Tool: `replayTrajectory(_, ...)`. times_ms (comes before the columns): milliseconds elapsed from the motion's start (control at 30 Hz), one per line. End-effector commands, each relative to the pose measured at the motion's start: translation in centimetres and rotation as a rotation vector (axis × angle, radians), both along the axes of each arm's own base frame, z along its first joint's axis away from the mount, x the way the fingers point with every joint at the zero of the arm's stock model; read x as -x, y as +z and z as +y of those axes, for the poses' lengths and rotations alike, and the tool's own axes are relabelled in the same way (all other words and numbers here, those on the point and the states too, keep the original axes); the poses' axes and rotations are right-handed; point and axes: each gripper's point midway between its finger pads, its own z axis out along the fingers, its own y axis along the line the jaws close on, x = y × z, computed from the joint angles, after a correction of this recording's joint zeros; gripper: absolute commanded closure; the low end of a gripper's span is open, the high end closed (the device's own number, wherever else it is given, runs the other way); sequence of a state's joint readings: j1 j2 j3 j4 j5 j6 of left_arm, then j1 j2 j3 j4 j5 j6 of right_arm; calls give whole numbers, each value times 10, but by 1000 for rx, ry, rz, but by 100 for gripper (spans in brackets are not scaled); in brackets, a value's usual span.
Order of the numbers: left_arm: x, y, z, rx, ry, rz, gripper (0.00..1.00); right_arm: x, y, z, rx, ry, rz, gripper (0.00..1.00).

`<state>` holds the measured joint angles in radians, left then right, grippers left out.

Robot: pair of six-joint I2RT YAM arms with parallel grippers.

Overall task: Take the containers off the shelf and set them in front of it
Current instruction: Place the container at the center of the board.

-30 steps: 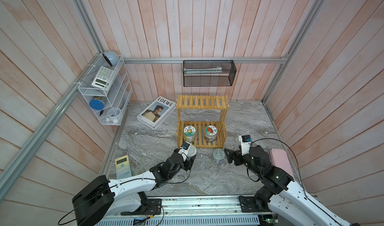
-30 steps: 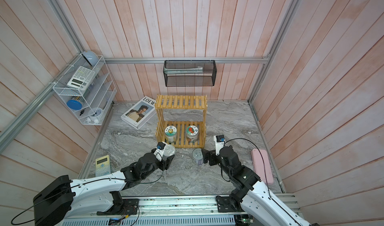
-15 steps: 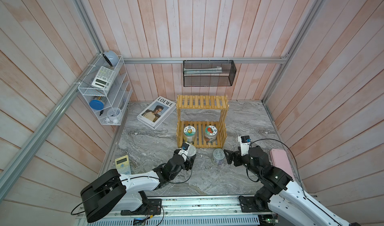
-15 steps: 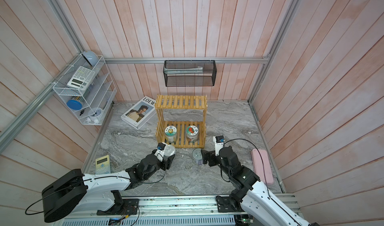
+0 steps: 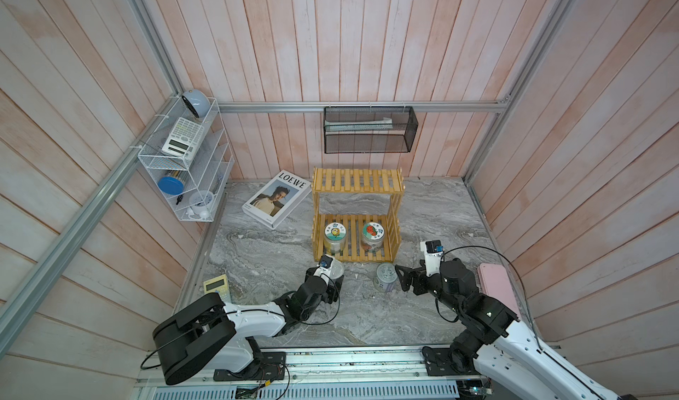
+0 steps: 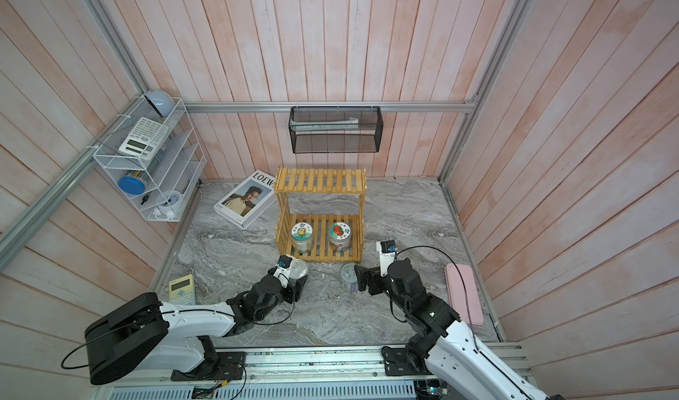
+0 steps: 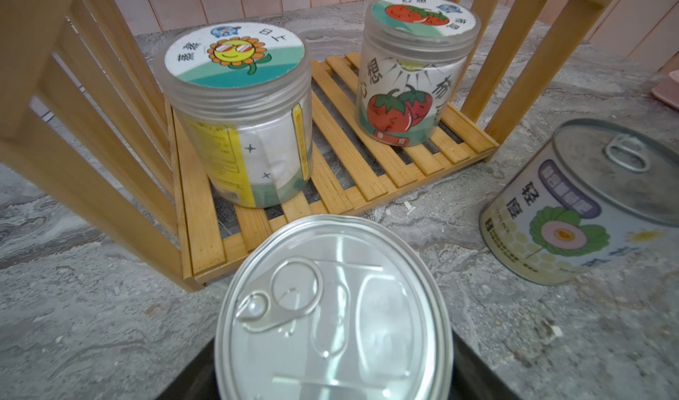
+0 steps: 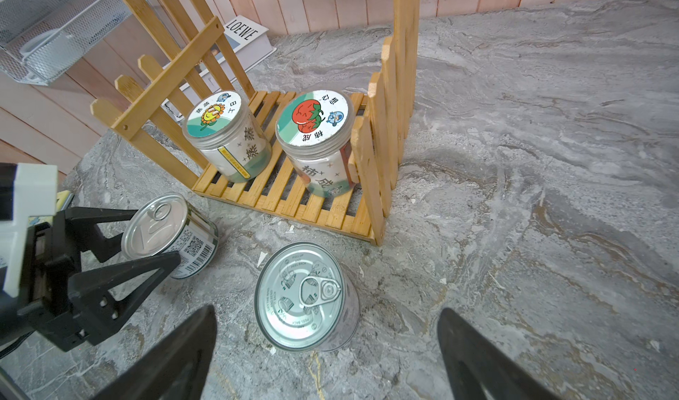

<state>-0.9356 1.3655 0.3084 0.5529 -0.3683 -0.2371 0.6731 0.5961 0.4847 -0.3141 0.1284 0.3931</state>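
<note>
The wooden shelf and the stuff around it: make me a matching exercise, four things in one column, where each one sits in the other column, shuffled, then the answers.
Things
1. sunflower jar
2. barcode can
3. flower-label can
4. book

Places
A. on the table, just ahead of the open right gripper
B. on the shelf, bottom tier
C. lying on the table beside the shelf
D. on the table, gripped by the left gripper

Pairs: 1-B, 2-D, 3-A, 4-C
</note>
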Motion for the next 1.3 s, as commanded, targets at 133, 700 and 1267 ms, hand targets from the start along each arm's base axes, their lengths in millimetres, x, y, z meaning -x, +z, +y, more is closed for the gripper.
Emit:
replayTrajectory(133,-2,-4,-1,9,14,-4,27,-1,-3,3,-4,9,8,2)
replayTrajectory(700,-6,-12,-2,-29,27,13,6,-3,0,10,8,35,23,2)
replayTrajectory(1267,-4,45,7,45,35,-95,0,-22,28,37,172,89,133,2)
